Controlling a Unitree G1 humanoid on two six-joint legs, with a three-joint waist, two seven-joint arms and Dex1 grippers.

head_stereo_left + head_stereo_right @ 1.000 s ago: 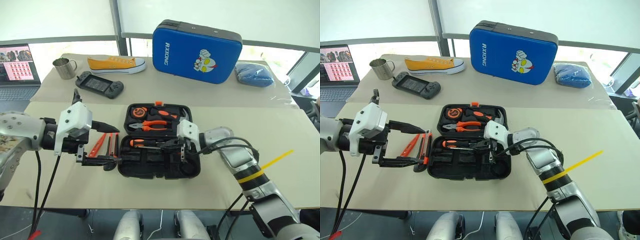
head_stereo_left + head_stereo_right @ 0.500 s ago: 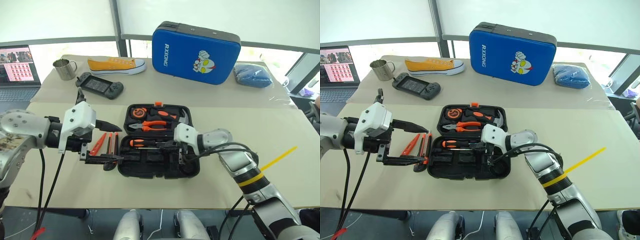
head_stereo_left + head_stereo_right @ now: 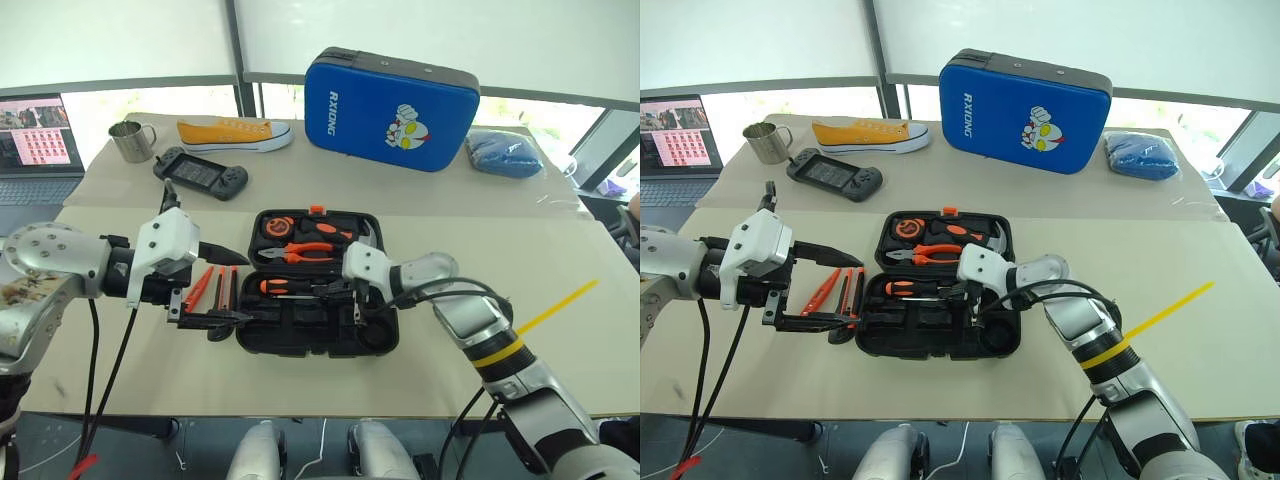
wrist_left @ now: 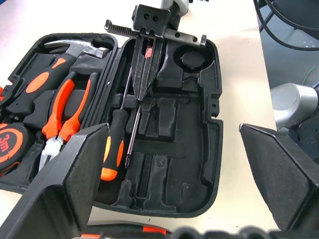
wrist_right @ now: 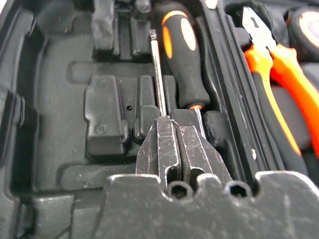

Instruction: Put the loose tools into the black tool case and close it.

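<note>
One screwdriver [image 4: 113,144] lies in the open case [image 3: 318,335]; right end effector [image 4: 144,74] pinched together on a second's shaft — left end effector [image 3: 215,290] spread, empty; other tools [image 3: 212,288] wait on the surface [image 3: 560,370].

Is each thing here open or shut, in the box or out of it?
black tool case: open, lying flat.
screwdriver: in the case, next to a thin metal shaft.
right gripper: jaws shut, over the case near that shaft.
left gripper: jaws open, holding nothing.
loose tools: on the table, left of the case.
pliers: in the lid.
blue case: shut, standing.
</note>
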